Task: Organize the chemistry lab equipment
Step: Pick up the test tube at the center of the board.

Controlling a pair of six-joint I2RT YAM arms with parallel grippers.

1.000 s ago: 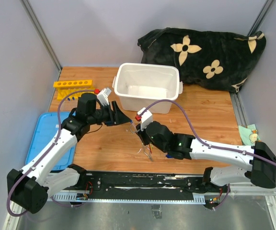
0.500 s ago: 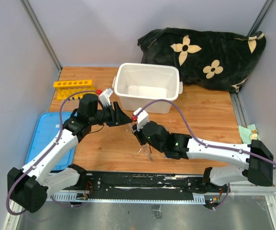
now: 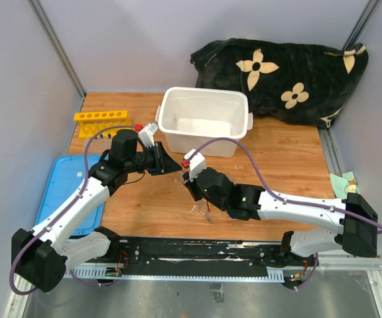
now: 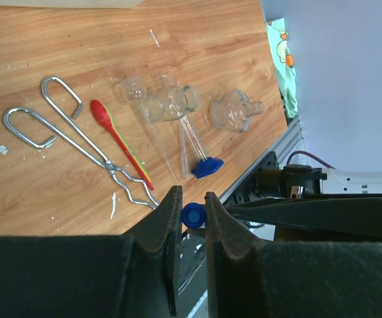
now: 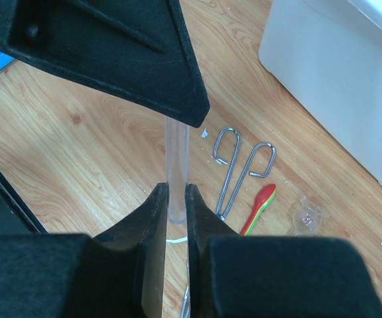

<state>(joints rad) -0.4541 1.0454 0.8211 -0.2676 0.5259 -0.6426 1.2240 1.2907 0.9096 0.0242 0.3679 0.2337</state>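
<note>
**Left jaws:** these stand at a narrow gap, clamped on the cap of the blue-capped tube (image 4: pixel 192 215), which is seen end-on between them.

**Right jaws:** these are pressed against the clear shaft of the same tube. The shaft runs straight from them to the tip of the left jaws, so 1 tube is held by 2 arms above the counter (image 3: pixel 284 159).

**Just beyond the left jaws, flat on the counter:** the metal tweezers (image 4: pixel 78 138) lie here, with the thin red-orange tool (image 4: pixel 121 146) close alongside 1 leg.

**Next outward:** the blue-based glass piece (image 4: pixel 201 156) lies against a cluster of small clear glass beakers (image 4: pixel 174 103) tipped on their sides. The flask (image 4: pixel 232 111) sits slightly apart from them.

**Well away from both jaws:**
- the white plastic bin (image 3: pixel 204 142)
- the yellow holed tube rack (image 3: pixel 101 116), behind the left arm's wrist
- a blue lid (image 3: pixel 48 199), beside the left arm
- a black flower-patterned blanket (image 3: pixel 277 73), farthest of all
</note>
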